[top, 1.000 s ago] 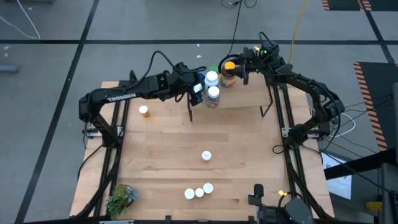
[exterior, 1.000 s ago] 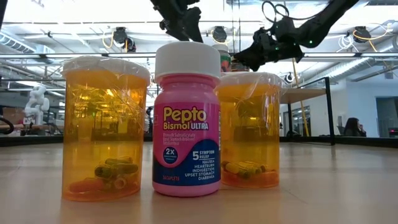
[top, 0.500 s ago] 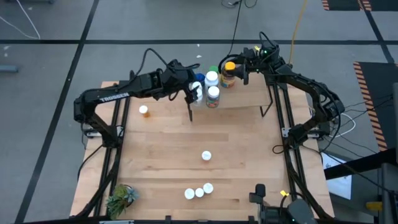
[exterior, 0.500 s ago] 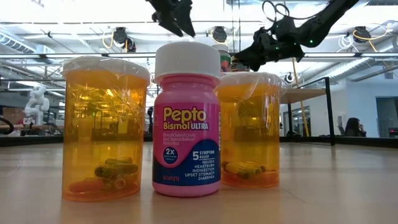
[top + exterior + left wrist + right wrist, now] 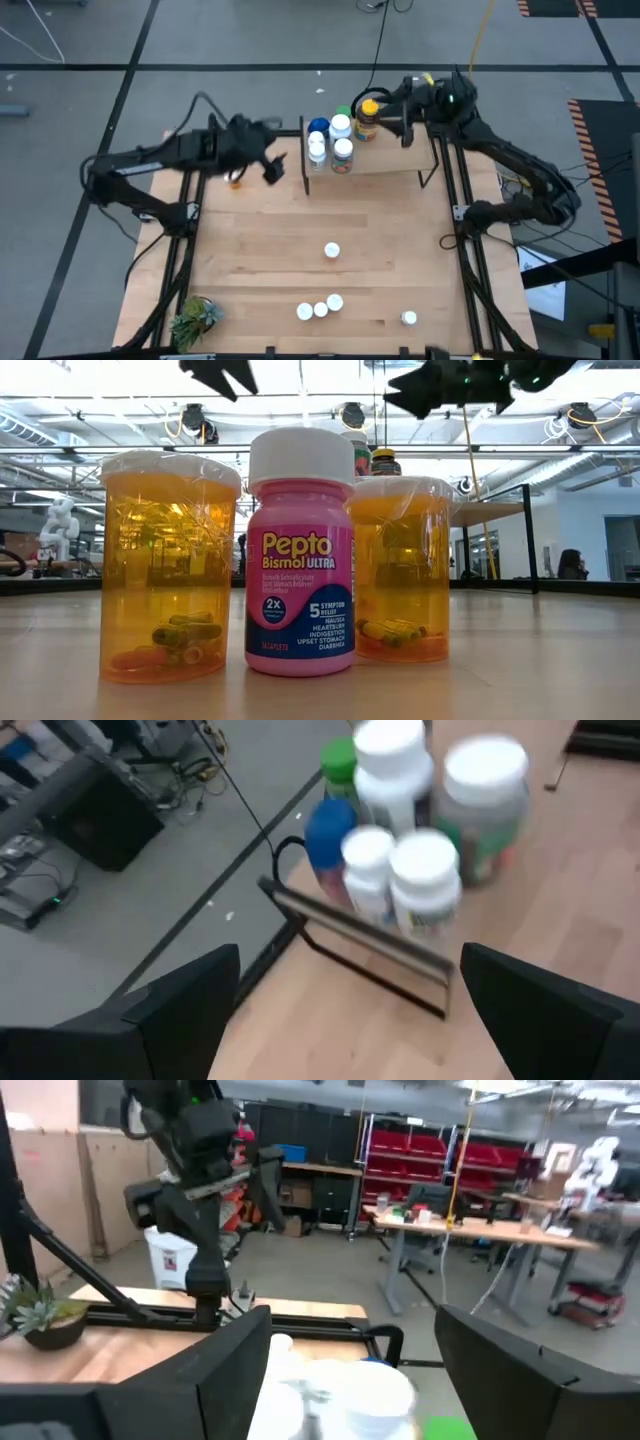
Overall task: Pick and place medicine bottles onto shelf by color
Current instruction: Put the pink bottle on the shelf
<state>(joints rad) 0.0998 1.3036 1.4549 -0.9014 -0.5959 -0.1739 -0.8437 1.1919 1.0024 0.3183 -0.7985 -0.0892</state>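
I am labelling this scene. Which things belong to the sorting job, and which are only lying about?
Job: shelf; bottles on the shelf; yellow-lidded jar; loose bottles on the table; left gripper; right gripper.
Lying about: plant; cables on the floor.

Even, bright overhead light fills the room; ceiling lamps blow out to white glare at the top of the low view, and the shelf [image 5: 375,150] throws only a soft shadow. The left gripper [image 5: 272,170] smears with motion blur, as do the bottles [image 5: 420,885] ahead of it (caps losing their edges). Bottles just beyond the right gripper [image 5: 345,1355] sit badly out of focus.
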